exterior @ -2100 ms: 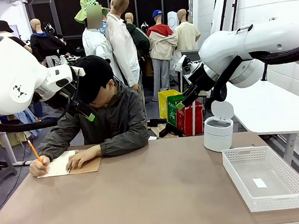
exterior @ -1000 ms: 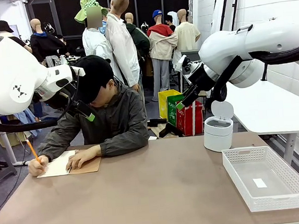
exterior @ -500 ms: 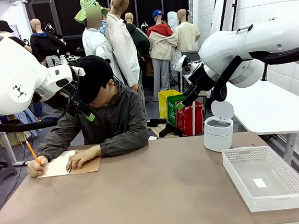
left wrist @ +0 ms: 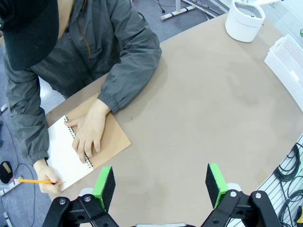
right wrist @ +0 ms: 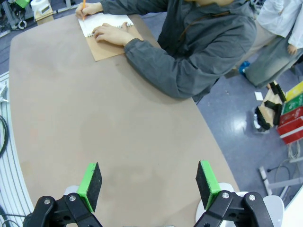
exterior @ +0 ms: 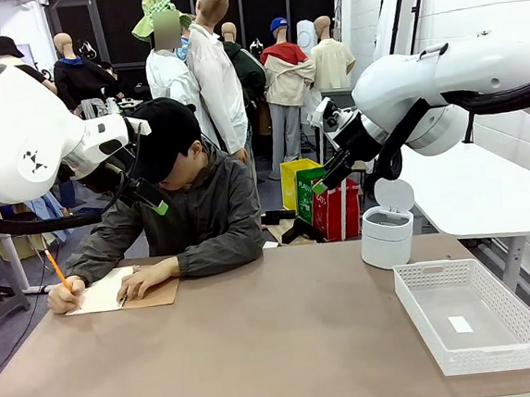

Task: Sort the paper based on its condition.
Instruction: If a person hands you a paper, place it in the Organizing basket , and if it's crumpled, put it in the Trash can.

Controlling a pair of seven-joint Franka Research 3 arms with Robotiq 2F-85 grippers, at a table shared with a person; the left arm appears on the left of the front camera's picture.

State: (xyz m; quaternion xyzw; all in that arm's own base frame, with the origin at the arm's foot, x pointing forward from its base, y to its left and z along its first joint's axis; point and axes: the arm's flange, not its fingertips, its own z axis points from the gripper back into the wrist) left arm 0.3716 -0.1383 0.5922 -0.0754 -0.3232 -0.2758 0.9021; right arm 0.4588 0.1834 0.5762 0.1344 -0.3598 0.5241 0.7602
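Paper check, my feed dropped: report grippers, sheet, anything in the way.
Left gripper, right gripper: jaws open, empty, raised. Paper in notebook, being written on. Person's hand rests on it.

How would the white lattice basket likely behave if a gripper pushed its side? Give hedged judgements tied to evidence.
The basket looks light: thin perforated walls, holding just a small white slip, so it would probably slide easily on the smooth table. Low, wide and flat-based, it seems unlikely to tip. Its thin walls might flex slightly.
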